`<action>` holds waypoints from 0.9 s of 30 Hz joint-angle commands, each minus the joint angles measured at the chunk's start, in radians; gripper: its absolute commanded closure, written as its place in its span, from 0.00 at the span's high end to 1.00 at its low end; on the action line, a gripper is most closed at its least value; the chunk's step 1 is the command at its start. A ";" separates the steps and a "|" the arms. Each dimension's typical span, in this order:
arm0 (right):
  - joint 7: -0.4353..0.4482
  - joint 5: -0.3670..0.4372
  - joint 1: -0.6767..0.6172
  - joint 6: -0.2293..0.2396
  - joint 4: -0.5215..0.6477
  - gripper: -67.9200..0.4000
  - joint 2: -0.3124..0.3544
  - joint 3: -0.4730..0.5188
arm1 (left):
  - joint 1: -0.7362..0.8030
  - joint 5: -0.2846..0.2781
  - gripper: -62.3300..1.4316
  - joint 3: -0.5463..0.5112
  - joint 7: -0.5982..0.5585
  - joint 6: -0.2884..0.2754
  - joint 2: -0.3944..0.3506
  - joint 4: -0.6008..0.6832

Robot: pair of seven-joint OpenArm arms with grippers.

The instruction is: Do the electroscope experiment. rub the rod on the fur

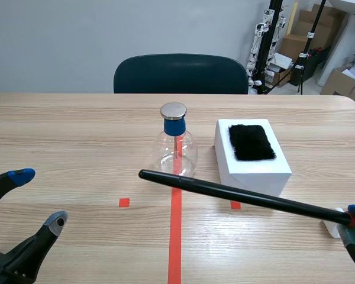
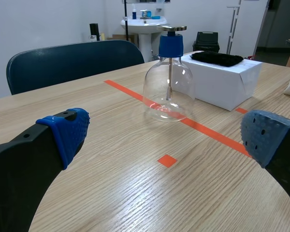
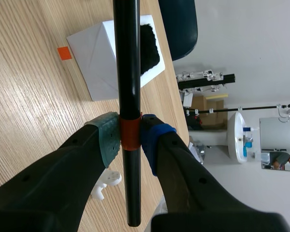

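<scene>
My right hand (image 3: 130, 140) is clenching the black rod (image 1: 242, 195) near one end. The rod is hanging above the worktop (image 1: 77, 148), near the fur (image 1: 251, 142). I am judging it stiff, light and slippery. My left hand (image 2: 166, 134) is lying released.

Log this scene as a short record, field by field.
rod: black, clamped in the right hand, off the fur
fur: black patch on top of the white box
electroscope: upright beside the white box, blue cap, metal disc
left hand: open, empty
rubbing: not yet begun
</scene>
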 commanded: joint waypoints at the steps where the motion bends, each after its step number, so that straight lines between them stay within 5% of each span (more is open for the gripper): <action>1: 0.005 0.011 0.003 -0.013 0.005 0.16 0.005 0.005 | -0.003 -0.007 1.00 -0.003 -0.018 -0.002 -0.006 0.009; 27: 0.010 0.011 0.003 0.020 0.005 0.16 0.005 0.005 | -0.003 -0.007 1.00 -0.003 -0.018 -0.002 -0.006 0.009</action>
